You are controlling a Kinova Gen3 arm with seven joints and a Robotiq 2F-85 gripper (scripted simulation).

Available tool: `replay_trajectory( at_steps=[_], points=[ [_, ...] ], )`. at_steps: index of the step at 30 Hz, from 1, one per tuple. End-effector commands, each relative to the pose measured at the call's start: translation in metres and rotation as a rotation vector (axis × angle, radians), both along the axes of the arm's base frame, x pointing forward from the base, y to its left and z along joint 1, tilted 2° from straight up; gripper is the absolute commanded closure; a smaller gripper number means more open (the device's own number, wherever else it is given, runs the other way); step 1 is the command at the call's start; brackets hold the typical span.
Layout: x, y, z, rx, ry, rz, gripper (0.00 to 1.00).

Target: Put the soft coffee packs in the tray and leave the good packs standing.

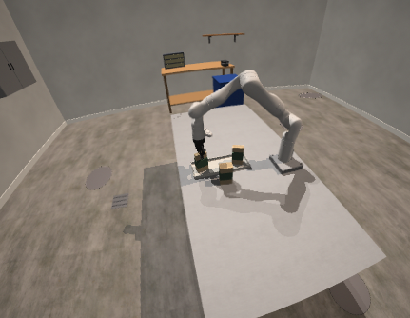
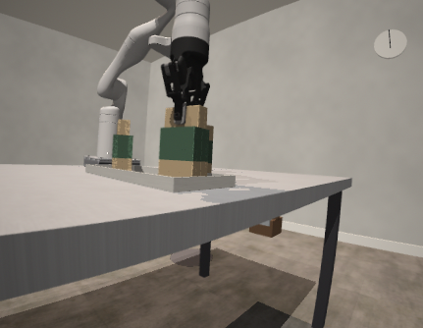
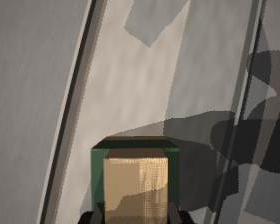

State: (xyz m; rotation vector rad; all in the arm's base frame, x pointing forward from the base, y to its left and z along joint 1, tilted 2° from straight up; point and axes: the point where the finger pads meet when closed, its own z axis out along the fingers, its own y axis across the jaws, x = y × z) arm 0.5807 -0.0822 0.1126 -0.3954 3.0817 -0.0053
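At the tray's (image 1: 244, 168) left end, the jaws are clamped on the top of a coffee pack (image 1: 201, 163), apparently resting on the tray floor. Right of it, two packs (image 1: 225, 171) (image 1: 238, 153) stand upright, one in the tray and one on the table (image 1: 279, 248).

I'm seeing a matt, paper-like tan coffee pack (image 2: 184, 142) with a flat green band, a matt pale-grey tray (image 2: 189, 183), a smooth grey table top (image 2: 67, 196), a satin white plastic-looking arm (image 1: 274, 102), and a wooden shelf unit (image 1: 198, 69).
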Motion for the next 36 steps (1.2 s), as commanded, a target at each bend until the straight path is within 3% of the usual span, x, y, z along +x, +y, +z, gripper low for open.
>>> replay_trajectory(
  at_steps=[1,22,23,36],
  points=[
    [0.0006,-0.0001,0.0013,0.000,-0.002,0.000,0.73],
    [0.0006,-0.0001,0.0013,0.000,-0.002,0.000,0.73],
    [0.0006,-0.0001,0.0013,0.000,-0.002,0.000,0.15],
    [0.0006,-0.0001,0.0013,0.000,-0.002,0.000,0.15]
  ],
)
